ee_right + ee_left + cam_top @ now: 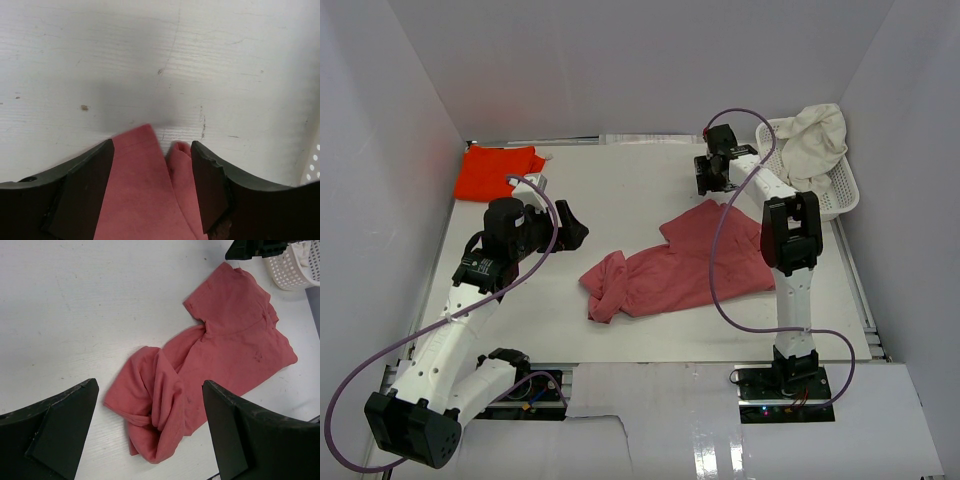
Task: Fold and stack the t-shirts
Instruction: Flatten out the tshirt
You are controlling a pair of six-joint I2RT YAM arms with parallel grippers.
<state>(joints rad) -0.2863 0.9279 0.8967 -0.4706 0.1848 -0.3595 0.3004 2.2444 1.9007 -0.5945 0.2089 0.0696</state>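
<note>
Your left gripper hangs wide open and empty beside the rose-red t-shirt, while your right gripper stands open astride its far corner, gripping nothing.

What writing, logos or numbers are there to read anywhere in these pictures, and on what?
None can be read: the rose-red t-shirt, orange-red t-shirt, cream-white t-shirt and white lattice basket show no print. One small dark mark on the rose-red t-shirt is too blurred to tell.
</note>
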